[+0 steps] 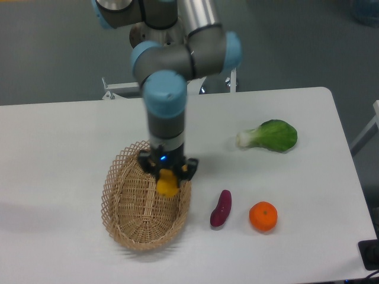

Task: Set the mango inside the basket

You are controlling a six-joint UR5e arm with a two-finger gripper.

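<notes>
The mango (167, 183) hangs pinched in the tool (167, 177), over the right half of the basket (127, 228), inside its rim. Carrying looks done; lowering and release remain, by my reading. On the bench (59, 136), the purple sweet potato (221, 208) lies just right of the basket, the orange (263, 216) farther right, the leafy green vegetable (271, 135) well beyond.

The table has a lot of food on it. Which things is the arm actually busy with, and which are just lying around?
In use:
- mango, held in the gripper
- basket, which the mango hangs over

Lying about:
- green leafy vegetable
- purple sweet potato
- round orange fruit
</notes>
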